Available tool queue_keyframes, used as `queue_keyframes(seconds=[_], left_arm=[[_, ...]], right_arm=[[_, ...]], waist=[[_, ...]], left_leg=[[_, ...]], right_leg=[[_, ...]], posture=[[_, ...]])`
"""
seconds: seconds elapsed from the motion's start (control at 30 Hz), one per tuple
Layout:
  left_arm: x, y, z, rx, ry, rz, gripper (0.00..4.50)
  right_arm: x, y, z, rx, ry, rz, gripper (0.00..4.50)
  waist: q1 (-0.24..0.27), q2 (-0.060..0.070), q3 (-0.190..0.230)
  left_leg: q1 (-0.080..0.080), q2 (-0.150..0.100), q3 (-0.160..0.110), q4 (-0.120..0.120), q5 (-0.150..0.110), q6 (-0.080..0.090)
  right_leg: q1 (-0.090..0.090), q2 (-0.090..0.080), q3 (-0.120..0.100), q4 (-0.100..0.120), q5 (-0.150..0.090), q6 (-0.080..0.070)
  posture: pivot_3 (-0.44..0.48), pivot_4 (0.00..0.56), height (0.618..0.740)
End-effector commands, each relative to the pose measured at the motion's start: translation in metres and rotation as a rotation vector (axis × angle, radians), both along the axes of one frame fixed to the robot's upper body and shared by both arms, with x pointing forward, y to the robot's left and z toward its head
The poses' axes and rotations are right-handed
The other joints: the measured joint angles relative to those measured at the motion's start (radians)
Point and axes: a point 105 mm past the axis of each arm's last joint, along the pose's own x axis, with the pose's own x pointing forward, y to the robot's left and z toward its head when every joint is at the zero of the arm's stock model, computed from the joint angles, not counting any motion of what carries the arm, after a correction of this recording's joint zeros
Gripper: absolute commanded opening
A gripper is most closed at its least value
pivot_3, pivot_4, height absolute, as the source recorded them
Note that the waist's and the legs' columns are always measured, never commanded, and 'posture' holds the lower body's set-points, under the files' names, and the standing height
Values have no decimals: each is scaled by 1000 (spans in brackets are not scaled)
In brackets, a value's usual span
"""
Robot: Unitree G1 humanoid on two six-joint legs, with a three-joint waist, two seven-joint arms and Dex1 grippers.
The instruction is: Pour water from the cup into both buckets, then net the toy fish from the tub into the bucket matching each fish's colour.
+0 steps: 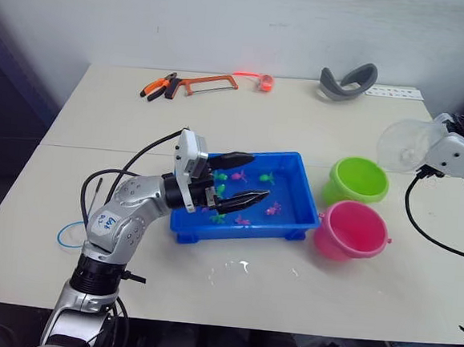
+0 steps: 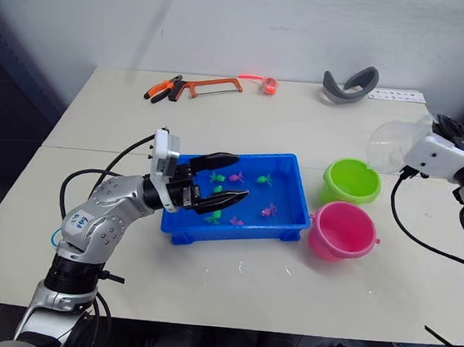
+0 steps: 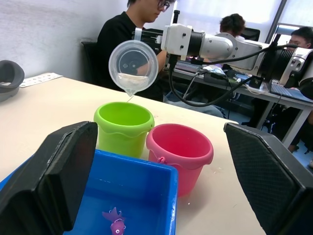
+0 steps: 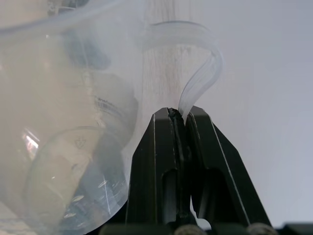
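**Pouring into the green bucket**

While the tabletop [image 1: 300, 131] carries the blue tub [image 1: 286, 222] at its middle, with tiny fish [image 1: 272, 209] lying in it, the first pour looks underway. The right hand [image 4: 179, 115], clenched on the handle of the clear cup [image 3: 133, 66], tips it above the green bucket [image 1: 358, 179], water trickling from the lip. Next, I'd judge, comes the pink bucket [image 1: 350, 229] just beside it. The left hand [image 1: 244, 177] hovers released over the tub, forearm reaching forward.

Pale table [image 1: 300, 131]: blue tub [image 1: 297, 164]; green bucket [image 1: 358, 179]; pink bucket [image 1: 350, 229]; hacksaw [image 1: 211, 83].
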Motion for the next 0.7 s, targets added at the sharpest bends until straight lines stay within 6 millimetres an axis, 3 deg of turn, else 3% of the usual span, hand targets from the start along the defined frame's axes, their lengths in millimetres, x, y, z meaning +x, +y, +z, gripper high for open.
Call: queue_keyframes(seconds=[0.03,0.7], left_arm=[[-8,-4,10,-11,-53,-18,4500],[-7,-7,8,-13,-54,-29,4500]], right_arm=[[-6,0,24,-91,-93,-4,63],[-19,20,47,-434,-285,21,63]], waist=[[1,0,0],[-3,0,0]], left_leg=[[0,0,0,0,0,0],[0,0,0,0,0,-1]], right_leg=[[0,0,0,0,0,0],[0,0,0,0,0,0]], posture=[[0,150,740],[0,150,740]])
